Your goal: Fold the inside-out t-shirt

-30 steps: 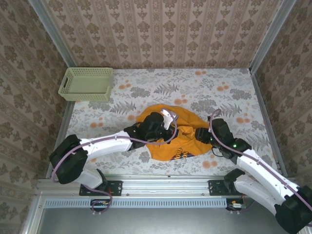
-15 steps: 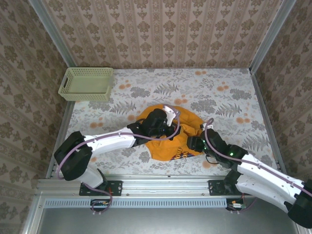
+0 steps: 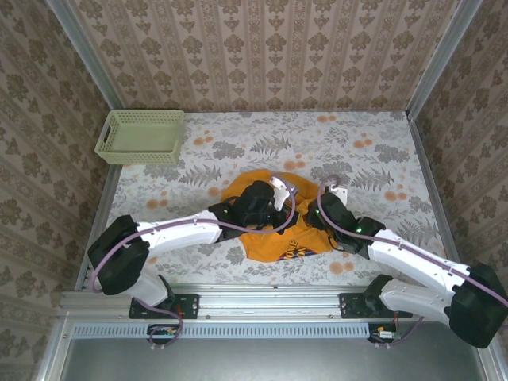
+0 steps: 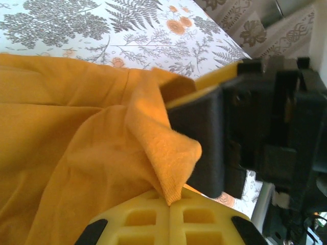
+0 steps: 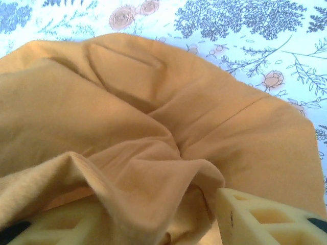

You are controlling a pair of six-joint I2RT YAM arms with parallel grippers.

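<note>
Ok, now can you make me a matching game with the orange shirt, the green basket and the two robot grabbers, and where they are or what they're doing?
1. t-shirt
2. basket
3. left gripper
4. right gripper

A. far left corner of the table
B. pinched shut on a fold of the t-shirt
C. crumpled mid-table, between the two arms
D. fingers apart, t-shirt bunched between them

Pairs: 1-C, 2-A, 3-B, 4-D

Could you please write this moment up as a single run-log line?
left gripper: shut on t-shirt fold | right gripper: open, cloth bunched between fingers | t-shirt: crumpled on table, not yet folded
</note>
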